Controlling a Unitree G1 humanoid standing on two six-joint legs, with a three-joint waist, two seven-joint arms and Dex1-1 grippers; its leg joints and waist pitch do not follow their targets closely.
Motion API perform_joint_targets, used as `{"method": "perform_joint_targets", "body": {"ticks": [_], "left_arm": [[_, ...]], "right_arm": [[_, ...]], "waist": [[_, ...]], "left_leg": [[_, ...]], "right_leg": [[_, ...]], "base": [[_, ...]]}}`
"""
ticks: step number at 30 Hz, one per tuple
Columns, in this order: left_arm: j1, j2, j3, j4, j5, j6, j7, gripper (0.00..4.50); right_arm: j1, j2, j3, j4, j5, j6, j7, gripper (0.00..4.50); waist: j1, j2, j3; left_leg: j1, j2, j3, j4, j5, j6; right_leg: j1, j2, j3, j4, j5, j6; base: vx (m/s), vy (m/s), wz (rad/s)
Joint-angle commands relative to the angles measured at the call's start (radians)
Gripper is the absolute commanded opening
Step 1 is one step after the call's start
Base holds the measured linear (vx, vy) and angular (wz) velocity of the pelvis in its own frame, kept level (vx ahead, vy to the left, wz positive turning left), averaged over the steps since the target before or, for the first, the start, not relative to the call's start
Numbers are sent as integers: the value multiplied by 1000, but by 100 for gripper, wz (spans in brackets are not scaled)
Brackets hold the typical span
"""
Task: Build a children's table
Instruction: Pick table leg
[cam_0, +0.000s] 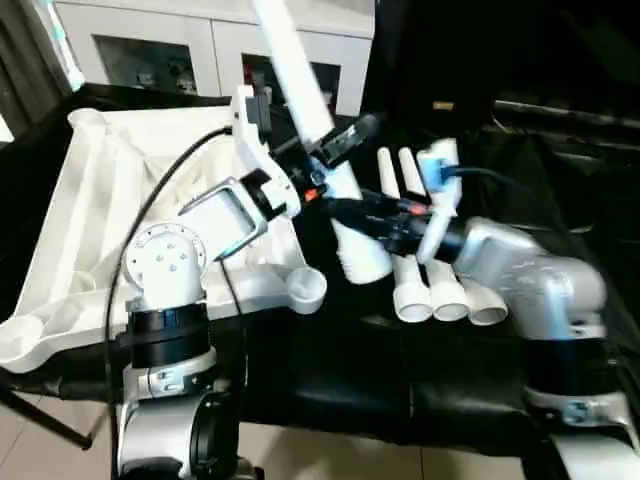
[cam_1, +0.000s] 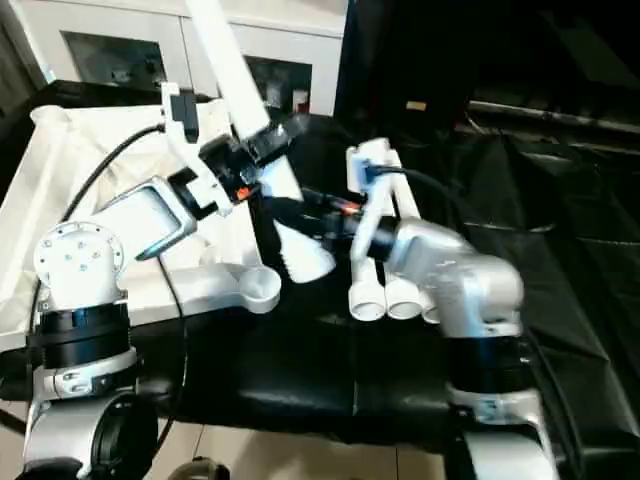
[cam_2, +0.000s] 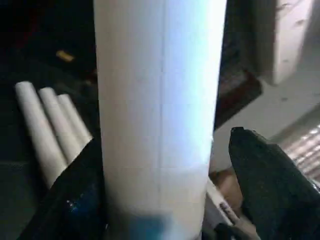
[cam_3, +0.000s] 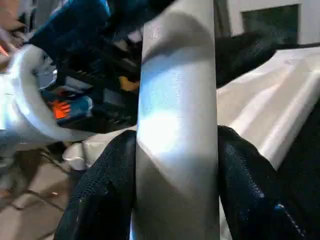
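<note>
A long white leg (cam_0: 300, 70) is held up at a slant, its flared end (cam_0: 362, 258) low, near the tabletop's corner socket (cam_0: 305, 288). My right gripper (cam_0: 350, 212) is shut on the leg's lower part; both fingers (cam_3: 110, 190) press on its sides. Higher up, my left gripper (cam_0: 338, 142) stands open around the leg. One of its fingers (cam_2: 75, 200) touches the tube and the other is a little apart. The white tabletop (cam_0: 90, 220) lies ribbed side up on the left. Three more legs (cam_0: 440, 295) lie side by side on the right.
A black cloth (cam_0: 330, 380) covers the work surface under the tabletop and the loose legs. Behind it stands a white cabinet (cam_0: 150, 50) with glass doors. Pale floor tiles (cam_0: 330, 455) show along the near edge.
</note>
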Motion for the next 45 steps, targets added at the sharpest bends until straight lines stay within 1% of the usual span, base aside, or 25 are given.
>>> {"method": "perform_joint_targets", "body": {"ticks": [1, 3, 4, 6, 7, 8, 11, 12, 13, 14, 16, 19, 25, 27, 30, 31, 34, 35, 36, 38, 40, 42, 43, 44, 45], "left_arm": [[-22, -12, -31, -45, -8, 25, 15, 330], [-22, -16, -31, -47, -15, 37, 35, 322], [-22, -17, -33, -48, -15, 40, 40, 312], [-23, -17, -40, -49, -18, 40, 43, 286], [-24, -19, -39, -48, -20, 40, 42, 286], [-27, -20, -38, -47, -23, 41, 40, 270], [-34, -21, -41, -33, -30, 45, 35, 244], [-35, -21, -42, -29, -35, 47, 29, 235], [-36, -20, -44, -28, -38, 50, 24, 226], [-36, -17, -50, -30, -40, 54, 15, 217], [-35, -16, -55, -32, -45, 60, 12, 203], [-35, -13, -57, -34, -46, 62, 10, 197], [-33, 15, -78, -53, -35, 64, -25, 195], [-32, 23, -85, -58, -31, 66, -30, 195], [-21, 66, -132, -82, -11, 64, -85, 195], [-19, 78, -144, -86, -9, 64, -102, 195], [-19, 117, -178, -98, -5, 71, -156, 193], [-25, 157, -205, -103, -8, 79, -214, 193], [-28, 172, -214, -104, -10, 81, -237, 192], [-43, 214, -234, -96, -10, 84, -290, 192], [-65, 256, -245, -78, -20, 93, -355, 192], [-74, 270, -245, -68, -31, 101, -386, 192], [-76, 273, -244, -66, -35, 104, -392, 192], [-86, 293, -247, -56, -49, 113, -432, 191], [-90, 309, -257, -49, -47, 111, -461, 191]], "right_arm": [[-3, -8, -6, 20, -38, -5, -54, 191], [3, -3, -3, 9, -39, -5, -63, 191], [5, -2, -2, 5, -40, -5, -66, 190], [10, 1, 2, -3, -44, -8, -74, 190], [13, 1, 4, -8, -45, -9, -75, 190], [16, 1, 8, -13, -45, -10, -76, 190], [34, -10, 27, -41, -38, -6, -68, 190], [39, -14, 33, -48, -36, -4, -64, 190], [42, -17, 38, -53, -36, -3, -60, 190], [48, -21, 46, -60, -36, -1, -55, 190], [54, -23, 50, -64, -37, 1, -56, 190], [56, -24, 49, -62, -40, -2, -60, 190], [57, -31, 55, -70, -38, -13, -56, 190], [54, -28, 47, -69, -25, -7, -53, 246], [44, -31, 32, -79, 14, 27, -34, 262], [43, -36, 35, -82, 17, 31, -26, 280], [42, -60, 46, -91, 20, 41, -1, 300], [46, -96, 59, -106, 32, 55, 43, 300], [47, -112, 65, -113, 38, 60, 62, 302], [53, -151, 68, -133, 64, 86, 107, 302], [60, -194, 70, -158, 97, 117, 160, 302], [61, -210, 70, -168, 112, 130, 183, 302], [61, -214, 69, -170, 116, 132, 189, 302], [60, -231, 70, -178, 129, 144, 215, 302], [59, -241, 68, -183, 142, 151, 231, 302]], "waist": [[2, 13, -77], [3, 12, -77], [5, 22, -78], [3, 17, -77], [4, 30, -76], [1, 24, -77], [3, 30, -75], [3, 29, -75], [3, 34, -75], [2, 31, -75], [1, 34, -74], [0, 37, -73], [0, 39, -74], [-1, 37, -73], [0, 38, -73], [1, 38, -73], [1, 38, -72], [4, 33, -74], [4, 36, -72], [5, 33, -74], [5, 33, -74], [4, 34, -73], [6, 38, -74], [5, 39, -74], [6, 37, -75]], "left_leg": [[30, 27, -11, -68, -153, -67], [28, 25, -11, -68, -148, -66], [28, 25, -12, -67, -148, -68], [28, 24, -12, -68, -159, -67], [28, 24, -14, -67, -162, -70], [28, 23, -13, -67, -163, -68], [27, 22, -13, -66, -166, -63], [27, 23, -13, -66, -165, -62], [27, 23, -14, -67, -166, -63], [27, 23, -14, -66, -167, -63], [27, 23, -14, -67, -176, -62], [27, 23, -14, -67, -185, -62], [27, 23, -14, -66, -171, -59], [28, 23, -13, -67, -181, -60], [29, 24, -13, -69, -181, -58], [29, 25, -14, -68, -179, -58], [28, 23, -13, -68, -175, -61], [29, 22, -13, -68, -173, -60], [28, 24, -12, -68, -170, -60], [29, 23, -11, -67, -168, -58], [28, 21, -11, -66, -159, -56], [28, 23, -10, -66, -165, -56], [29, 22, -10, -65, -166, -57], [29, 22, -10, -65, -166, -57], [28, 21, -10, -63, -161, -55]], "right_leg": [[51, -52, 34, -79, -20, -166], [54, -50, 33, -76, 3, -168], [53, -51, 33, -75, 9, -168], [55, -50, 33, -78, 7, -169], [53, -51, 33, -76, 7, -170], [55, -50, 33, -79, 13, -169], [55, -50, 33, -79, 7, -172], [55, -50, 33, -80, 4, -170], [55, -50, 33, -79, 4, -170], [55, -49, 33, -80, 5, -170], [55, -49, 32, -81, -5, -174], [54, -50, 33, -82, -24, -176], [54, -49, 32, -80, 0, -182], [53, -49, 33, -81, -17, -182], [52, -50, 33, -81, -38, -181], [50, -50, 33, -81, -34, -182], [50, -49, 33, -80, -22, -179], [53, -49, 32, -80, -35, -172], [52, -49, 34, -79, -37, -171], [54, -50, 34, -79, -43, -170], [54, -48, 34, -78, -35, -170], [52, -50, 34, -78, -41, -180], [52, -50, 34, -77, -43, -184], [52, -51, 34, -76, -42, -191], [53, -50, 33, -75, -31, -198]], "base": [[0, 0, 0], [0, 0, 0], [0, 0, 0], [0, 0, 0], [0, 0, 0], [0, 0, 0], [0, 0, 0], [0, 0, 0], [0, 0, 0], [0, 0, 0], [0, 0, 0], [0, 0, 0], [0, 0, 0], [0, 0, 0], [0, 0, 0], [0, 0, 0], [0, 0, 0], [0, 0, 0], [0, 0, 0], [0, 0, 0], [0, 0, 0], [0, 0, 0], [0, 0, 0], [0, 0, 0], [0, 0, 0]]}}
